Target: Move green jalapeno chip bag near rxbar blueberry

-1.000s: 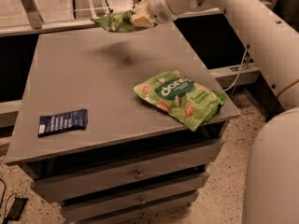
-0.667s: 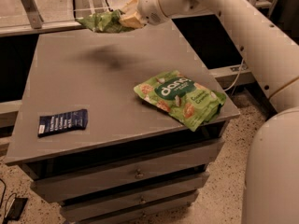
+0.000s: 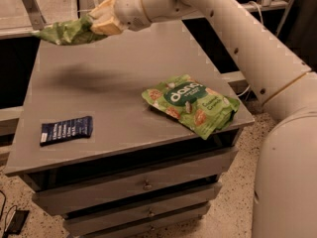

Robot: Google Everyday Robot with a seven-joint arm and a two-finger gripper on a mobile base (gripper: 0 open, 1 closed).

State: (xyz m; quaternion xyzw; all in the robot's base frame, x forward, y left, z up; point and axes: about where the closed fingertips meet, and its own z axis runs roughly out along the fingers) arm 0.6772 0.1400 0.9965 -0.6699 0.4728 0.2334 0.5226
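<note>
Over one table (image 3: pixel 124 83), one tool (image 3: pixel 100 23) clamped on one green jalapeno chip bag (image 3: pixel 62 32); one rxbar blueberry (image 3: pixel 66 130)

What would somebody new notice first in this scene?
The white arm reaches over the far left of the table, its pincer holding the green jalapeno chip bag in the air. A larger dang bag lies by the right edge, and the rxbar blueberry lies front left.

The cream-coloured end effector (image 3: pixel 101 21) hangs above the back-left of the grey tabletop (image 3: pixel 114 90), pinching a small crumpled light-green foil chip bag (image 3: pixel 64 32). From there to the flat navy-blue bar wrapper (image 3: pixel 66 130) at front left, the surface lies open. The larger flat green "dang" bag (image 3: pixel 190 104) sits well apart, front right.
</note>
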